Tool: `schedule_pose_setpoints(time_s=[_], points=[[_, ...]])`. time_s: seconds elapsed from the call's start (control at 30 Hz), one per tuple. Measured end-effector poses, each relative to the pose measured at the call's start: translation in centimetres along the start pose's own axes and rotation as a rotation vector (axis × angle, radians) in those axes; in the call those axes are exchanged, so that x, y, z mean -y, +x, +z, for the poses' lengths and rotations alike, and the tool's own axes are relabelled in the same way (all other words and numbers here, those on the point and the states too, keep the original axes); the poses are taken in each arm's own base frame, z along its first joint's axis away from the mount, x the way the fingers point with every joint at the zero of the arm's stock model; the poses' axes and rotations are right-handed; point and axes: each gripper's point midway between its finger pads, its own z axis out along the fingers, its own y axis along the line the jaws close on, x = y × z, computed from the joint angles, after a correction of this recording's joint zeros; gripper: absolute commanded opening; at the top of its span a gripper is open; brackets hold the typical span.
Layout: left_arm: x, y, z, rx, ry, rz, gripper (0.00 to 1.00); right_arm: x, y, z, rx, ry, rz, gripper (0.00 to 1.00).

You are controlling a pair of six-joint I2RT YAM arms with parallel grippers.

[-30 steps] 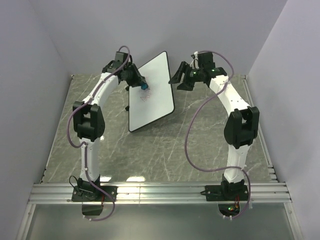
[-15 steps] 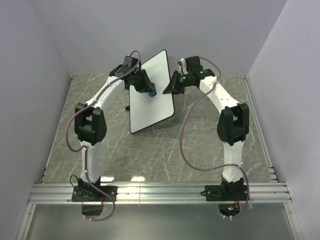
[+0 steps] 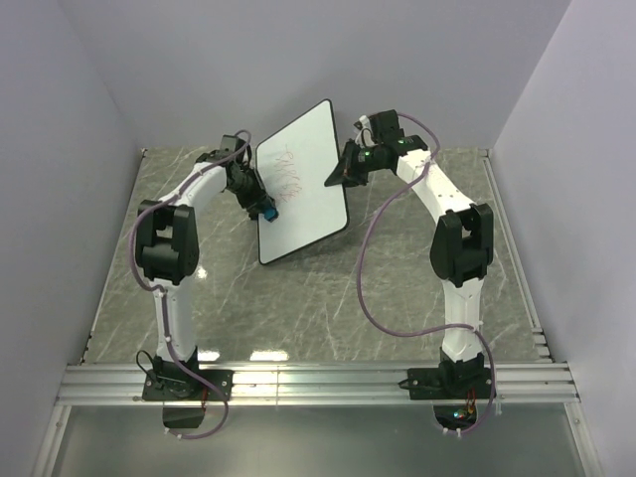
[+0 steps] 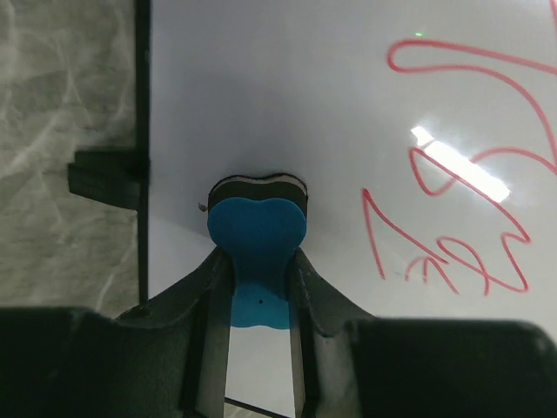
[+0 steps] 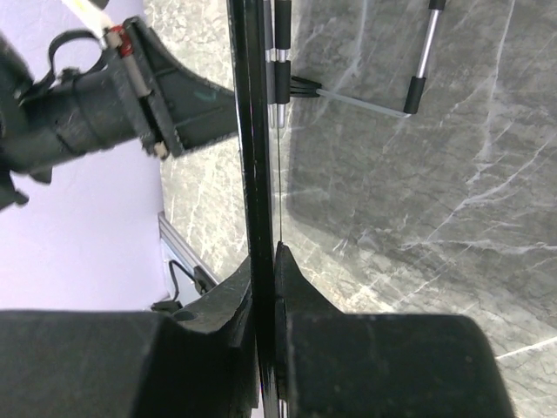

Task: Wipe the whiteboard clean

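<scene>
Two tools, one whiteboard, one blue eraser, one cluster of red scribbles.

Whiteboard: propped at the far middle of the grey marbled table, between the two tools. Stands tilted on its lower edge rather than lying flat. Writing face turned upward and toward the left side, back turned toward the right. Seen from above, longer sides running roughly from far to near, shorter sides slanting up to the far right corner. Thin black rim all round, with one small black foot jutting from the left rim. Behind the board, one wire stand resting on the table.

Left tool: closed on the blue eraser, with the eraser's pad pressed against the white face close to the left rim. Red scribbles to the eraser's right, apart from it.

Right tool: clamped on the board's right edge, one finger on each side of the black rim.
</scene>
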Motion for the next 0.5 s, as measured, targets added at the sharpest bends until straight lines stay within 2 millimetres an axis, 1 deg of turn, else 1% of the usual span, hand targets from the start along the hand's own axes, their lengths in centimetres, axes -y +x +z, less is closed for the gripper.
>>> schedule_pose_setpoints(time_s=[0.07,0.1,0.2,0.27,0.33,0.47,0.5], points=[[-0.5,-0.3,0.3,-0.017,-0.010,-0.003,0.00,0.0,0.0,0.0,0.001,0.000,0.001,0.01],[-0.5,-0.6,0.4,-0.025,-0.010,0.003,0.00,0.0,-0.1,0.0,0.001,0.000,0.001,0.01],[0.7,-1.4,0.4,-0.027,0.019,0.044,0.00,0.0,-0.1,0.0,0.002,0.000,0.003,0.00],[2.5,-1.8,0.1,-0.018,0.070,0.088,0.00,0.0,-0.1,0.0,0.002,-0.001,0.007,0.00],[5.1,-1.6,-0.2,-0.016,0.151,0.143,0.00,0.0,-0.1,0.0,0.002,0.000,0.009,0.00],[10.0,-0.1,-1.4,-0.030,0.318,0.242,0.00,0.2,0.0,0.0,-0.002,0.004,0.014,0.00],[10.8,0.3,-1.8,-0.035,0.345,0.257,0.00,0.2,0.1,0.0,-0.003,0.004,0.015,0.00]])
